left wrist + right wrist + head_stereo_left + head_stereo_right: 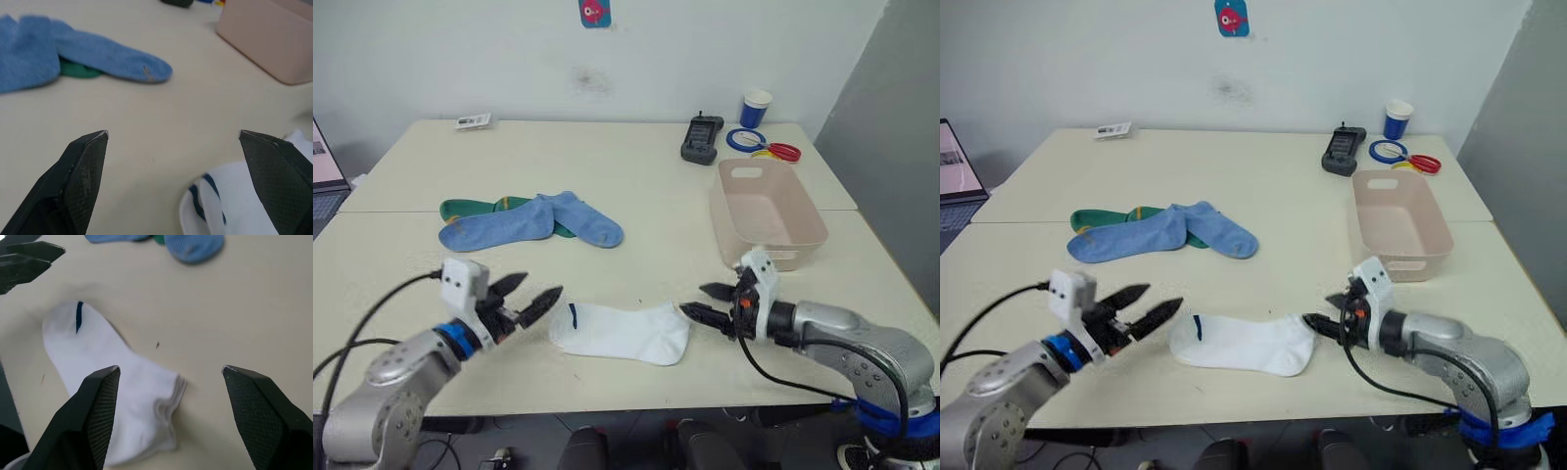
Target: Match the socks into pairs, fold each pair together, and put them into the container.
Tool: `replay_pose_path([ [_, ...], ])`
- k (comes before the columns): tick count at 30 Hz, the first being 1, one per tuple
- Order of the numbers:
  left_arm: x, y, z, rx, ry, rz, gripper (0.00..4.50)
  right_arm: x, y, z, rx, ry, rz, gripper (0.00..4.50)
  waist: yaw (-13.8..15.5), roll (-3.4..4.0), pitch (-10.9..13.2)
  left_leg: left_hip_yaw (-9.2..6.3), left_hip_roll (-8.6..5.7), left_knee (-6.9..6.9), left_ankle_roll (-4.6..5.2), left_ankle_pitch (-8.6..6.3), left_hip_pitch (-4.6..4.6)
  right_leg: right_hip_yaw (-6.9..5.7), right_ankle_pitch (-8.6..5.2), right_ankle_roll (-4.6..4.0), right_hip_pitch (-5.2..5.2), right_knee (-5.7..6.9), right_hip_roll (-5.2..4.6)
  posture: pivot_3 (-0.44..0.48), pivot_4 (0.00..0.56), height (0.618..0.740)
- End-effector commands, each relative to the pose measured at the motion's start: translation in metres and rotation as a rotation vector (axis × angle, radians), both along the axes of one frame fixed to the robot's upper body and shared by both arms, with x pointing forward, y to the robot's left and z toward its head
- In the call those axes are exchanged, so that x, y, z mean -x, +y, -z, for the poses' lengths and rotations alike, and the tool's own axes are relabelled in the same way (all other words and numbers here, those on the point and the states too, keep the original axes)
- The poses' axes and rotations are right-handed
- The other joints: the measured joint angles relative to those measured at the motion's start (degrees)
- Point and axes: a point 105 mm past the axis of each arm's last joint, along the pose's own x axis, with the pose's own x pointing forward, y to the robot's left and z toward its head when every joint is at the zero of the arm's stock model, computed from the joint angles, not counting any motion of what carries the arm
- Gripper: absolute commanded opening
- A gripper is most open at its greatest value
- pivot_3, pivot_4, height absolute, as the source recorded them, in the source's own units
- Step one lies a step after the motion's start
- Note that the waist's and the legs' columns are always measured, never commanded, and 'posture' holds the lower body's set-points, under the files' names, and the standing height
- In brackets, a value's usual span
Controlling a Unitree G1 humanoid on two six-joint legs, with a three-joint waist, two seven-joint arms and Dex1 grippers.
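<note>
Two white socks (622,333), as the doubled layered edges in the right wrist view suggest, lie stacked flat in the lower middle of the frame, dark-trimmed toe end toward the left and cuff toward the right. Just off the toe end sits the left gripper (530,296), its two black fingers spread wide with nothing between them; the toe end lies just beside one fingertip in its wrist view. At the cuff end the right gripper (705,302) also stands open and empty, one finger over the sock's edge, the other over bare table (636,196).

Higher, in the middle left of the frame, the light blue socks (529,220) lie over the dark green socks (470,208), which peek out at the left and beneath. The container (773,211), pale pink and empty, stands at the right of the frame, well apart from the white pair and beyond the right gripper. Behind it, at the upper right, are a black device (702,139), a blue-and-white cup (756,108) and blue and red rings (762,145).

The pair looks matched but not yet folded. The risk I see is a pinch that catches only the top layer, so the socks slide apart when lifted; thin fabric flat on the table gives the fingertips little to bite. Uneven pulls from the two ends could also drag the pair sideways rather than fold it
</note>
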Motion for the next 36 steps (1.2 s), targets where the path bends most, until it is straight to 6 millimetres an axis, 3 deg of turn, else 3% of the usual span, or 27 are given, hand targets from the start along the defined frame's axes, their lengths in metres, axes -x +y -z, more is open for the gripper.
replay_pose_path([
  [1, 0.005, -0.035, -0.002, -0.141, -0.072, 0.236, 4.29, 0.005, 0.035, -0.007, 0.021, -0.185, -0.219, 3.41, 0.04, 0.0, 0.0, -0.02, 0.0, -0.03, 0.0, 0.0, 0.0, 0.0, -0.01, -0.02, 0.0, -0.01, 0.02, 0.0, 0.15, 0.74],
  [4, 0.013, -0.059, 0.019, -0.252, -0.06, 0.404, 3.58, 0.008, 0.058, 0.007, 0.093, -0.287, -0.388, 2.67, 0.04, 0.04, 0.02, 0.07, -0.02, -0.06, 0.0, 0.0, 0.02, 0.06, -0.03, -0.05, 0.0, -0.03, 0.01, 0.0, 0.15, 0.74],
  [11, 0.02, -0.066, 0.05, -0.371, -0.022, 0.494, 1.32, 0.004, 0.072, 0.034, 0.119, -0.275, -0.505, 0.14, 0.12, 0.01, 0.03, 0.06, 0.03, -0.05, 0.0, 0.0, -0.03, 0.04, -0.03, -0.05, -0.02, -0.01, 0.0, 0.0, 0.15, 0.74],
  [15, 0.019, -0.055, 0.068, -0.418, 0.041, 0.46, 0.04, 0.005, 0.068, 0.063, 0.214, -0.217, -0.563, 0.0, 0.09, 0.01, 0.03, 0.08, 0.05, -0.04, 0.0, 0.0, 0.02, 0.03, -0.02, -0.04, -0.01, 0.04, 0.0, 0.0, 0.15, 0.74],
  [21, 0.017, -0.028, 0.077, -0.384, 0.127, 0.328, 0.04, 0.001, 0.048, 0.081, 0.279, -0.191, -0.538, 0.0, 0.17, 0.02, 0.03, 0.08, 0.07, -0.04, 0.0, 0.0, 0.03, 0.02, -0.03, -0.05, 0.01, 0.05, -0.01, 0.0, 0.15, 0.74],
  [30, 0.017, 0.0, 0.081, -0.261, 0.216, 0.158, 0.04, 0.006, 0.027, 0.084, 0.291, -0.166, -0.507, 0.0, 0.16, 0.02, -0.01, 0.07, 0.07, -0.04, 0.0, 0.0, 0.19, 0.01, -0.03, -0.04, 0.14, 0.07, -0.03, 0.0, 0.15, 0.74],
  [33, 0.019, 0.0, 0.077, -0.204, 0.232, 0.147, 0.04, 0.008, 0.026, 0.082, 0.29, -0.17, -0.511, 0.0, 0.14, 0.01, -0.01, 0.07, 0.07, -0.04, 0.0, 0.0, 0.19, 0.02, -0.03, -0.04, 0.14, 0.07, -0.04, 0.0, 0.15, 0.74],
  [36, 0.021, -0.009, 0.068, -0.156, 0.217, 0.182, 0.04, 0.008, 0.031, 0.069, 0.231, -0.189, -0.502, 0.0, 0.16, 0.02, -0.01, 0.06, 0.06, -0.04, 0.0, 0.0, 0.18, 0.0, -0.03, -0.04, 0.14, 0.07, -0.04, 0.0, 0.15, 0.74],
])
